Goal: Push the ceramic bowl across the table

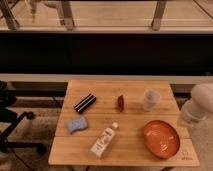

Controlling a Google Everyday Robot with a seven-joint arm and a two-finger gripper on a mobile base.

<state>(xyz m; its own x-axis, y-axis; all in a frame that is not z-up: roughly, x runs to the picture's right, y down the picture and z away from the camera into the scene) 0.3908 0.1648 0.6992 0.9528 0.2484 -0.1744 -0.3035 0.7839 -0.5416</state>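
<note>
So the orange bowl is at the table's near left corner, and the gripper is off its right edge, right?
No: the camera view shows the ceramic bowl at the table's near right corner. The gripper is off the right edge, as said.

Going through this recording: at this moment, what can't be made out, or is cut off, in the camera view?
- The gripper, camera view: beside the table, at its right side near the ceramic bowl. The arm is cut off by the right frame edge, and whether the gripper touches the table cannot be told.
- Label on the bottle: too small to read.
- Corner logo: too small to read.
- Small dark red item: too small to identify.
</note>
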